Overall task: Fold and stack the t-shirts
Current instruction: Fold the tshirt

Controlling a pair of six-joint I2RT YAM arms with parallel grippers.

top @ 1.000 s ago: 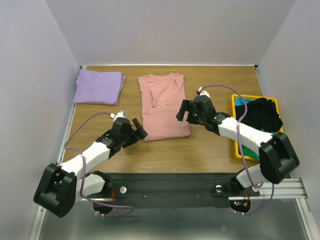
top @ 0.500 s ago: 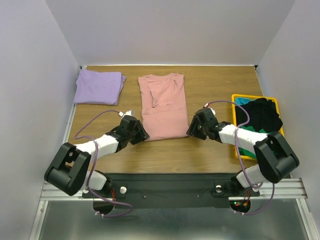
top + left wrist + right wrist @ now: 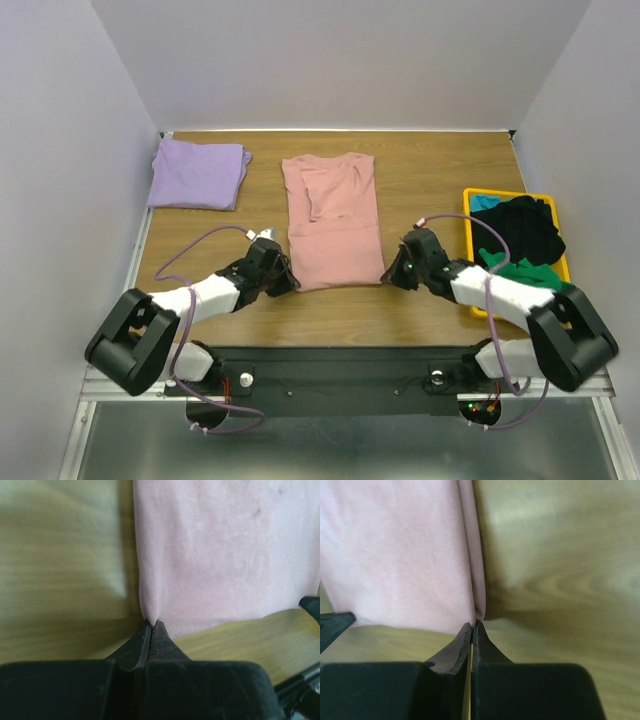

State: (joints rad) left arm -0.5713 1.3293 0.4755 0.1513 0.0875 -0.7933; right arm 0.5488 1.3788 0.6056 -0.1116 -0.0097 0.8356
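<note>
Lavender first: at the far left of the table [image 3: 430, 170] we see the lavender t-shirt [image 3: 198, 173] lying folded, well apart from everything else. Moving right, our left gripper [image 3: 283, 283] was spread wide and raised above the wood a second ago. Now it has dropped to the near-left corner of the pink t-shirt [image 3: 335, 220] and clamped down — the wrist view shows its jaws pressed together with the corner pinched at their tips. The pink t-shirt lies mid-table as a long strip, sleeves tucked in, collar end away from us. On its near-right corner our right gripper [image 3: 397, 272] has done the same, going from splayed to clenched on the cloth. We judge both near corners secured, so the shirt, its near part already folded up, can be dragged across the table toward us. At far right the yellow bin [image 3: 468, 250] holds the black t-shirt [image 3: 525, 228] and a green t-shirt [image 3: 525, 272] — neither yet folded.
</note>
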